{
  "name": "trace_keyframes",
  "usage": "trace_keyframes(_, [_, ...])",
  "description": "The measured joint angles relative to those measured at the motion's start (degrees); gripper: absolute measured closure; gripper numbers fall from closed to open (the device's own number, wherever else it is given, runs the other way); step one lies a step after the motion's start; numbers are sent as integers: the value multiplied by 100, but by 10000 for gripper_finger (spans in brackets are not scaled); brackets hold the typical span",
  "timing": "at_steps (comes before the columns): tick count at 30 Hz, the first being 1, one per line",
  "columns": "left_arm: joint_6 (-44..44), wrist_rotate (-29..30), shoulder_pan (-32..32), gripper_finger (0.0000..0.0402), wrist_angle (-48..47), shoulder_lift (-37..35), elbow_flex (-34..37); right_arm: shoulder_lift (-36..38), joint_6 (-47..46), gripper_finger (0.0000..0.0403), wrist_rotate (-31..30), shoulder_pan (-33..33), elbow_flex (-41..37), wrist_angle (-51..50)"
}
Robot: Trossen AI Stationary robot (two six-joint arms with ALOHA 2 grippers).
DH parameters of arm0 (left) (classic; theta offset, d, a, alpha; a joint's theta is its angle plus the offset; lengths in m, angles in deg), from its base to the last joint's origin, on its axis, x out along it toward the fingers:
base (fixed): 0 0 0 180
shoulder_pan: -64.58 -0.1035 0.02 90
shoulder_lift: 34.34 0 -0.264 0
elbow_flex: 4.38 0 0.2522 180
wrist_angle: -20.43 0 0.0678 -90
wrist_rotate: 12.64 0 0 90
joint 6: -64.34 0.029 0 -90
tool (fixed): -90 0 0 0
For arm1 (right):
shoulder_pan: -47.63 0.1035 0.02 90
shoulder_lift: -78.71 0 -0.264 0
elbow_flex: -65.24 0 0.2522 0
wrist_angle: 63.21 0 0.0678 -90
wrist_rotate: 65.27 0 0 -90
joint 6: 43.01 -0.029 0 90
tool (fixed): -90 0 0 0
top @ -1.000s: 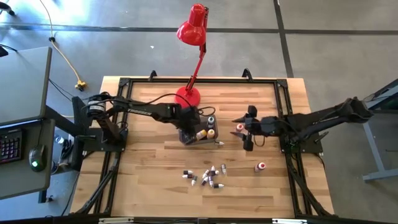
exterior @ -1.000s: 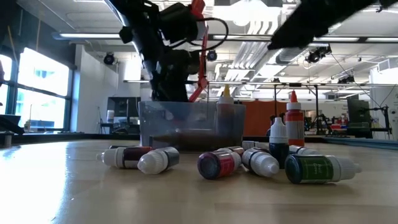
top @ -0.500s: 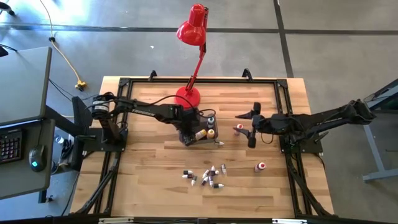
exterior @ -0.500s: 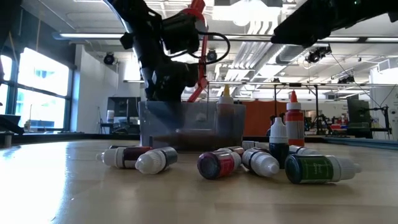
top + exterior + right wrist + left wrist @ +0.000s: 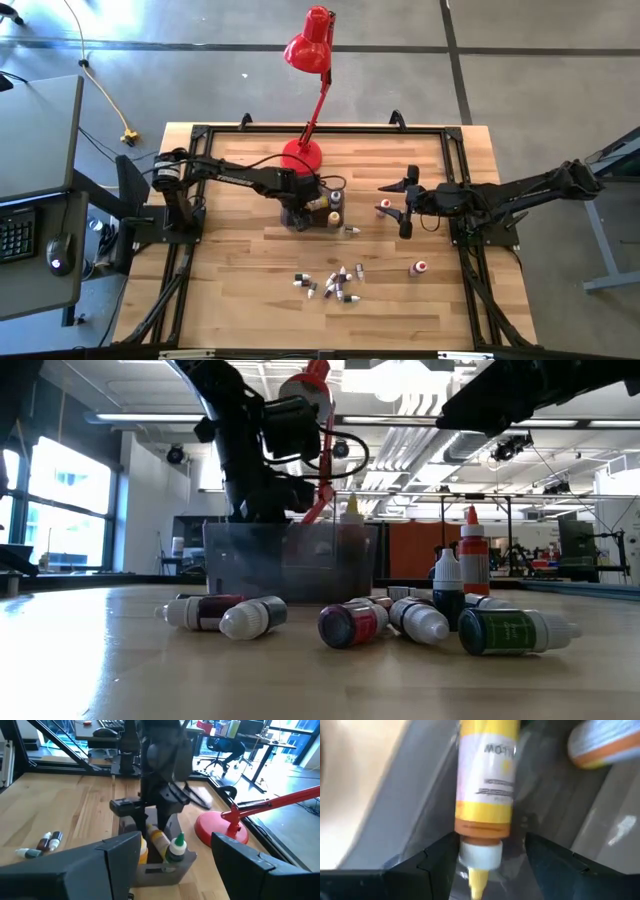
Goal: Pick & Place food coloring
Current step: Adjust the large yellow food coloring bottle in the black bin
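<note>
A grey tub [image 5: 308, 208] stands on the table in front of the lamp base. It holds several food coloring bottles, among them a yellow one [image 5: 487, 780] that lies on the tub's floor. My left gripper [image 5: 298, 212] points steeply down into the tub and is open. Its fingers stand on either side of the yellow bottle's white cap [image 5: 480, 855]. My right gripper [image 5: 400, 208] hovers open to the tub's right, with a red bottle [image 5: 385, 207] upright on the table below it. More bottles [image 5: 335, 283] lie in a loose heap nearer the front. My left gripper reaches into the tub from above. Whether its fingers [image 5: 437, 857] touch the yellow bottle's cap or the tub's floor, I cannot tell.
A red desk lamp stands with its base [image 5: 302, 155] just behind the tub. One red bottle [image 5: 420, 268] stands alone at the right, and a small one [image 5: 351, 230] lies beside the tub. In the low view the heap [image 5: 350, 622] lies before the tub [image 5: 290, 560].
My left gripper has sunk a little deeper into the tub. The tub, with its bottles, has slid slightly toward the table's left. My right gripper has tipped up nearer to level.
</note>
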Motion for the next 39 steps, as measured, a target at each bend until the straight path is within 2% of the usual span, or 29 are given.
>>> trace_keyframes(4, [312, -23, 13, 176, -313, -13, -338, -2, 1, 167, 2, 0, 0, -4])
trace_keyframes(13, [348, -6, 11, 176, -685, -15, -408, -2, -6, 167, 157, 0, 0, -4])
trace_keyframes(17, [342, 63, 13, 176, -714, -17, -347, -2, -6, 167, 304, 1, 0, -4])
trace_keyframes(22, [406, 439, 13, 176, -636, 24, -348, -2, -6, 167, 304, 1, 0, -2])
trace_keyframes(29, [384, 394, 12, 179, -571, 355, -360, -4, -6, 167, 325, 2, 0, 3])
trace_keyframes(33, [381, 307, 6, 207, -577, 403, -381, -4, -6, 167, 380, 0, -4, 49])
trace_keyframes(39, [282, 329, 6, 286, -1020, 446, -632, -4, -4, 167, 456, 1, -4, 91])
